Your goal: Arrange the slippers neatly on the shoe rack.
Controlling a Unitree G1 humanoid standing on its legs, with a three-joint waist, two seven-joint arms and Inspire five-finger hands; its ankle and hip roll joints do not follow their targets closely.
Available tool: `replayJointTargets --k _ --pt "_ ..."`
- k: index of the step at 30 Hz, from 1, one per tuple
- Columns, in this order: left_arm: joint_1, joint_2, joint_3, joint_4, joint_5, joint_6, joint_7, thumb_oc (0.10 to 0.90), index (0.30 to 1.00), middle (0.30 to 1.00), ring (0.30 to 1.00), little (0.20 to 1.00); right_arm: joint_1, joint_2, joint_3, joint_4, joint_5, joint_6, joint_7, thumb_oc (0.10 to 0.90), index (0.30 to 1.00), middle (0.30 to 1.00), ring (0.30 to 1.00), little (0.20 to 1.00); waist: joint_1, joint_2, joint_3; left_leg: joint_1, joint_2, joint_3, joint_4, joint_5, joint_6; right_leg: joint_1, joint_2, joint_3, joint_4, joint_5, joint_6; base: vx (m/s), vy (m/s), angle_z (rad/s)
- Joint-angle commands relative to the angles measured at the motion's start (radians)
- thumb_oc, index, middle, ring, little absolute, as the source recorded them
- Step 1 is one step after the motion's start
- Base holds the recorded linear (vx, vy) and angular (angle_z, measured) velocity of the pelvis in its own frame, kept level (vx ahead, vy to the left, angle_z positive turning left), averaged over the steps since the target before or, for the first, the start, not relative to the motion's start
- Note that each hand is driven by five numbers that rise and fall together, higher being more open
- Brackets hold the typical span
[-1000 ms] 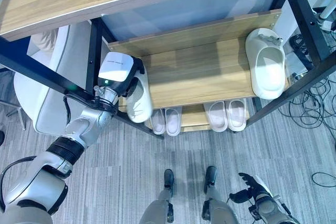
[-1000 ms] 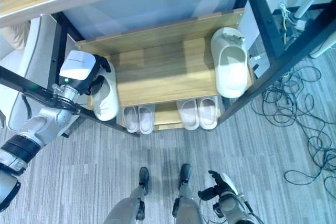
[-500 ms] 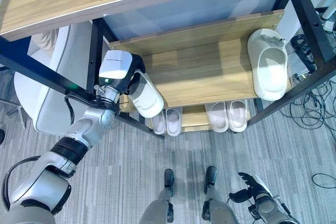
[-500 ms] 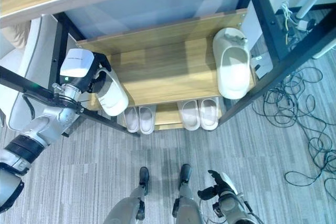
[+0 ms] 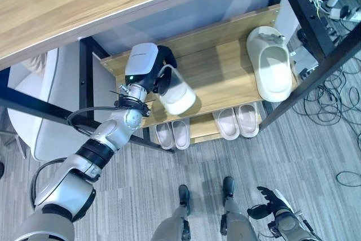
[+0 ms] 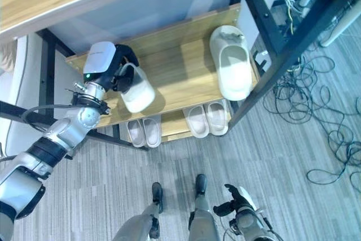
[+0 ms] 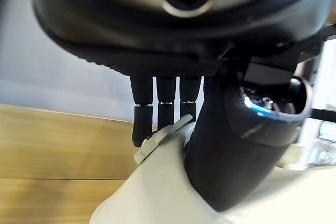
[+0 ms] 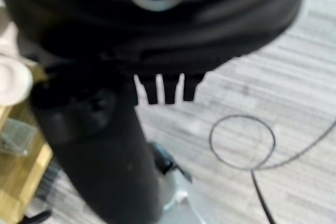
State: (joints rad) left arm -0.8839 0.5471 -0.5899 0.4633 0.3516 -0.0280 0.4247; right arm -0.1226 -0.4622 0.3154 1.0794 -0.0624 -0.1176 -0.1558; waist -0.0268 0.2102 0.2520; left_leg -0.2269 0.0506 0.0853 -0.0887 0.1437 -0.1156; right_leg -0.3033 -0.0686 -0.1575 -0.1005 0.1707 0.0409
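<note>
Left eye view. Shoe rack [image 5: 225, 86]: black metal frame, wooden shelves. Left hand [image 5: 161, 69]: over the left part of the middle shelf, fingers and thumb curled round the toe end of a cream slipper [image 5: 177, 95], whose heel points out toward the shelf's front edge. Second cream slipper [image 5: 269, 71]: lying flat at the right end of the same shelf, well apart from the held one. Lowest shelf: two pairs of pale slippers, left pair [image 5: 172, 134] and right pair [image 5: 237, 122], each set side by side. Right hand [image 5: 272, 204]: low at the lower right, above grey floor [image 5: 316, 156], fingers loosely spread, holding nothing. Loose cables [image 5: 333, 91]: on the floor right of the rack.

Right eye view. Same arrangement; held slipper [image 6: 138, 93] tilted over the middle shelf, left of centre. White panel [image 6: 22, 88]: left of the rack.

Left wrist view. Dark fingers [image 7: 157, 114] hooked over the slipper's rim [image 7: 157, 142], thumb [image 7: 231, 145] pressed against its side; wooden shelf [image 7: 52, 156] beneath.

Right wrist view. Right hand's fingers [image 8: 165, 92] short and straight, nothing between them; striped floor beyond.
</note>
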Motion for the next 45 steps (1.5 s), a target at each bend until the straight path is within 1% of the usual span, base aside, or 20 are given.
replayJointTargets --k 1,7,10,15,18,19,20,23,28,36,45 --pt "-0.250 -0.032 0.028 0.085 -0.049 -0.072 0.067 0.400 0.300 0.300 0.300 0.300 0.017 -0.051 0.014 -0.059 0.007 -0.010 -0.014 0.800 0.900 0.900 0.900 0.900 -0.042 -0.023 -0.047 -0.008 -0.017 -0.015 0.001 -0.024 -0.003 0.051 -0.040 0.006 0.013 -0.125 0.085 0.03 0.035 -0.23" --pt "-0.325 -0.059 -0.015 0.126 -0.065 -0.077 0.074 0.400 0.300 0.300 0.300 0.300 0.028 -0.071 0.004 -0.077 0.015 -0.013 -0.015 0.800 0.900 0.900 0.900 0.900 -0.068 0.002 -0.047 0.013 -0.021 0.000 0.001 -0.033 0.003 0.056 -0.047 0.021 0.013 -0.125 0.085 0.05 0.041 -0.27" --pt "-0.368 -0.060 -0.039 0.156 -0.058 -0.072 0.078 0.400 0.300 0.300 0.300 0.300 0.034 -0.083 0.002 -0.081 0.020 -0.016 -0.016 0.800 0.900 0.900 0.900 0.900 -0.082 0.015 -0.046 0.018 -0.024 0.001 0.001 -0.035 0.004 0.056 -0.049 0.025 0.013 -0.126 0.085 0.03 0.021 -0.08" --pt "-0.413 -0.054 -0.074 0.196 -0.035 -0.064 0.082 0.400 0.300 0.300 0.300 0.300 0.042 -0.094 0.002 -0.081 0.024 -0.021 -0.014 0.800 0.900 0.900 0.900 0.900 -0.096 0.025 -0.047 0.024 -0.027 0.006 0.001 -0.041 0.006 0.053 -0.050 0.032 0.013 -0.126 0.086 0.02 0.012 -0.09" --pt "-0.428 -0.050 -0.088 0.210 -0.025 -0.061 0.080 0.400 0.300 0.300 0.300 0.300 0.043 -0.095 0.004 -0.081 0.025 -0.023 -0.013 0.800 0.900 0.900 0.900 0.900 -0.099 0.026 -0.047 0.024 -0.026 0.007 0.001 -0.042 0.006 0.052 -0.050 0.033 0.013 -0.126 0.086 0.01 0.003 -0.03" --pt "-0.437 -0.052 -0.096 0.231 -0.018 -0.058 0.080 0.742 0.813 0.813 0.813 0.813 0.045 -0.096 0.008 -0.086 0.027 -0.026 -0.012 0.800 0.900 0.900 0.900 0.900 -0.102 0.025 -0.047 0.024 -0.025 0.008 0.001 -0.042 0.006 0.051 -0.049 0.033 0.013 -0.125 0.085 0.00 0.000 0.00" --pt "-0.439 -0.052 -0.099 0.237 -0.015 -0.056 0.080 0.800 0.900 0.900 0.900 0.900 0.047 -0.097 0.009 -0.087 0.026 -0.027 -0.012 0.800 0.900 0.900 0.900 0.900 -0.102 0.024 -0.047 0.023 -0.024 0.008 0.001 -0.042 0.006 0.051 -0.048 0.034 0.013 -0.125 0.085 0.00 0.000 0.00" --pt "-0.454 -0.061 -0.107 0.275 -0.016 -0.054 0.078 0.800 0.900 0.900 0.900 0.900 0.046 -0.096 0.013 -0.085 0.029 -0.030 -0.012 0.800 0.900 0.900 0.900 0.900 -0.104 0.020 -0.046 0.022 -0.022 0.008 0.001 -0.041 0.005 0.050 -0.047 0.033 0.013 -0.124 0.084 0.00 0.000 0.00" --pt "-0.452 -0.071 -0.116 0.289 -0.016 -0.054 0.064 0.800 0.900 0.900 0.900 0.900 0.043 -0.092 0.019 -0.071 0.034 -0.033 -0.015 0.800 0.900 0.900 0.900 0.900 -0.102 0.016 -0.048 0.019 -0.021 0.002 0.001 -0.038 0.004 0.050 -0.046 0.027 0.013 -0.124 0.082 0.00 -0.007 0.01" --pt "-0.378 -0.117 -0.080 0.289 -0.051 -0.060 0.043 0.800 0.900 0.900 0.900 0.900 0.044 -0.078 0.016 -0.061 0.039 -0.032 -0.020 0.800 0.900 0.900 0.900 0.900 -0.088 0.007 -0.045 0.021 -0.020 -0.009 0.001 -0.034 0.002 0.060 -0.041 0.014 0.013 -0.131 0.077 -0.01 -0.015 0.05" --pt "-0.287 -0.156 -0.048 0.222 -0.047 -0.062 0.030 0.800 0.900 0.900 0.900 0.900 0.053 -0.065 0.011 -0.061 0.036 -0.031 -0.026 0.800 0.900 0.900 0.900 0.900 -0.074 0.001 -0.041 0.019 -0.020 -0.020 0.001 -0.031 -0.001 0.068 -0.038 0.003 0.013 -0.137 0.074 -0.01 -0.006 0.05"
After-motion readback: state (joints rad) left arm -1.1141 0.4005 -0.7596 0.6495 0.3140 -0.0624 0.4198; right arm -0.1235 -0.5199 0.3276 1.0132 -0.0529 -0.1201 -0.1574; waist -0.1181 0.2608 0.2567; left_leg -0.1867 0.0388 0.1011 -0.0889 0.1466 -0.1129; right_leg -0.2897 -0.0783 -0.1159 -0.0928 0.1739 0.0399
